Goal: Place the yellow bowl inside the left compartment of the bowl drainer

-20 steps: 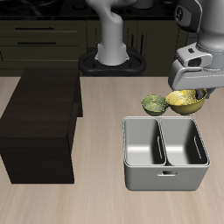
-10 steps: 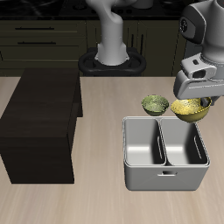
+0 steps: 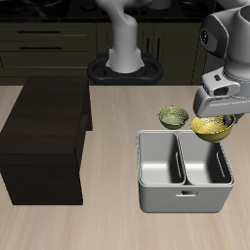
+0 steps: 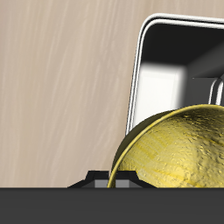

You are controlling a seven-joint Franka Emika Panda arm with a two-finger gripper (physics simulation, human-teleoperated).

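Observation:
The yellow bowl [image 3: 208,126] hangs tilted in the air, with my gripper [image 3: 225,118] shut on its rim. It sits just above the back rim of the bowl drainer [image 3: 144,168], over the well farther from the dark cabinet. In the wrist view the yellow bowl [image 4: 179,150] fills much of the picture, its speckled inside showing. Beyond it the bowl drainer [image 4: 137,80] shows a rounded rim and one shiny well. Both wells are empty in the exterior view.
An olive-green bowl [image 3: 173,117] rests on the table just behind the drainer, beside the held bowl. A dark brown cabinet block [image 3: 44,137] stands on the far side of the drainer from the gripper.
My gripper has carried the yellow bowl lower and toward the table's front, from beside the green bowl to over the drainer's back rim. The last half second brought little movement.

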